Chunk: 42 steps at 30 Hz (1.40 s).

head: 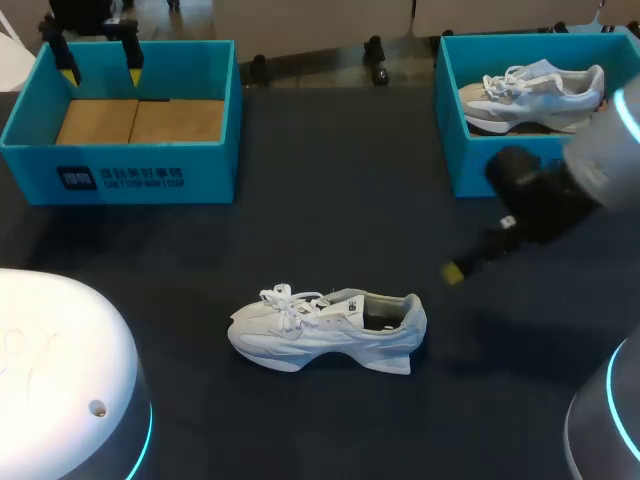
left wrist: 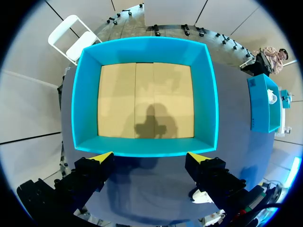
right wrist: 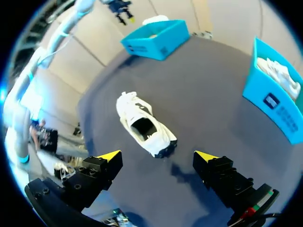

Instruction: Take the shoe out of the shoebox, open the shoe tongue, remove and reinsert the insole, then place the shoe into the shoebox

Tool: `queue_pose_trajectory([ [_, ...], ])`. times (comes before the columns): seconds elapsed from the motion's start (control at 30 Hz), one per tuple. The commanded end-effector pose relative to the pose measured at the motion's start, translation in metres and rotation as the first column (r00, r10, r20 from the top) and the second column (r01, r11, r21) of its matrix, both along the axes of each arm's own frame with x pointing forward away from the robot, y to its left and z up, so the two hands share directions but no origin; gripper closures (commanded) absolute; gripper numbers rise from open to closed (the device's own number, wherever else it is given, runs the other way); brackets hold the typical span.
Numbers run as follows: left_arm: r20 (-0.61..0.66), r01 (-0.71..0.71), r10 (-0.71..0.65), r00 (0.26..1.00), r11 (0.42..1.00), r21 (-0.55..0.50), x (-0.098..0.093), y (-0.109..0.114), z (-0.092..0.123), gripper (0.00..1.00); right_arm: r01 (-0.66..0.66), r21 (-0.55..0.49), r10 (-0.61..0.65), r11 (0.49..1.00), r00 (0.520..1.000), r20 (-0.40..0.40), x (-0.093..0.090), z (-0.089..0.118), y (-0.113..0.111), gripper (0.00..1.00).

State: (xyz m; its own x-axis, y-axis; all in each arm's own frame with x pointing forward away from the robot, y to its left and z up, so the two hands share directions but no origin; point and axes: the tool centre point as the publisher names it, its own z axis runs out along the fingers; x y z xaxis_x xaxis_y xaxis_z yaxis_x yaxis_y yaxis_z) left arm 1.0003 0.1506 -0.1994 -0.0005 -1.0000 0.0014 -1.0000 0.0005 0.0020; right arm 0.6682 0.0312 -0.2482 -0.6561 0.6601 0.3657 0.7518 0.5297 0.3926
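Observation:
A white shoe [head: 325, 328] stands on the dark table, toe to the left, heel to the right, its opening showing. My right gripper [head: 455, 270] hovers open to the right of the heel and apart from it; in the right wrist view the shoe [right wrist: 144, 127] lies just ahead of the open right gripper [right wrist: 157, 156]. At the back left, my left gripper [head: 101, 72] is open over the empty teal shoebox [head: 120, 170]. The left wrist view shows that gripper [left wrist: 150, 158] above the near wall of the shoebox [left wrist: 147, 149], whose brown cardboard floor is bare.
A second teal box [head: 470, 170] at the back right holds another pale shoe [head: 535, 95]. This box [right wrist: 279, 109] stands to the right of my right gripper in its wrist view. Open dark tabletop lies around the white shoe.

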Motion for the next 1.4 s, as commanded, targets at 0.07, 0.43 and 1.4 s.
queue_pose_trajectory([
  [0.07, 0.000, 0.000, 0.000, 1.000, 1.000, 0.001, 0.000, 0.000, 0.000, 0.00, -0.424, 0.485, 0.264, 0.765, 0.893, 0.365, -0.012, -0.012, -0.014, 0.00],
  [0.43, 0.000, 0.000, 0.000, 1.000, 1.000, 0.001, 0.000, 0.000, 0.000, 0.00, -0.424, 0.485, 0.264, 0.765, 0.893, 0.365, -0.012, -0.012, -0.014, 0.00],
  [1.4, 0.000, 0.000, 0.000, 1.000, 1.000, 0.001, 0.000, 0.000, 0.000, 0.00, -0.547, 0.307, 0.198, 0.778, 0.678, 0.708, -0.027, -0.079, -0.044, 0.00],
])
